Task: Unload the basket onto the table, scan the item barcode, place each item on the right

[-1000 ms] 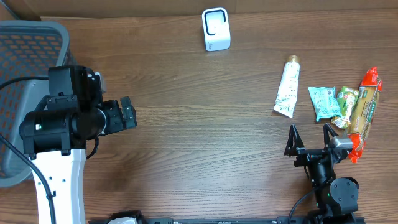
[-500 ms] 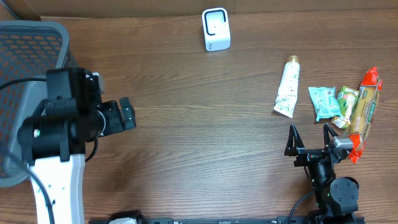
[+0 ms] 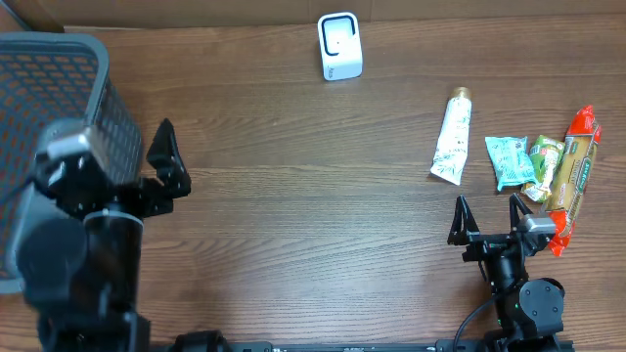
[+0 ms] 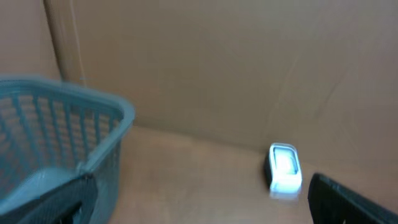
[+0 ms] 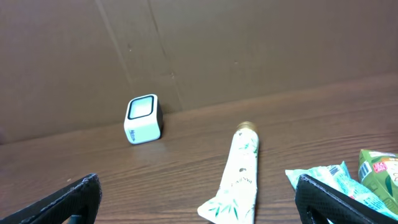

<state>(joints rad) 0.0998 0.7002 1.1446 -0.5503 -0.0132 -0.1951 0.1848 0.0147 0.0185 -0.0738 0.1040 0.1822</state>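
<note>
Overhead surface: dark wood-grain table (image 3: 293,225); a brown cardboard wall (image 5: 249,43) closed off the far side.
Scanner: white scanner (image 3: 339,46) stood far centre, close by the wall.
Items: tube (image 3: 452,137) lay right of centre, snack packets (image 3: 543,166) just right of it.
Basket: mesh basket (image 3: 49,41) sat far left.
Left gripper (image 4: 200,183): jaws gaped wide, empty, beside the basket.
Right gripper (image 3: 487,217): wide too, empty, on the near side of the tube.

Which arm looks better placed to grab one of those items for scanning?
The right. Its open right gripper sits just short of the tube and snack packets, facing them; the left gripper is across the table beside the basket.
</note>
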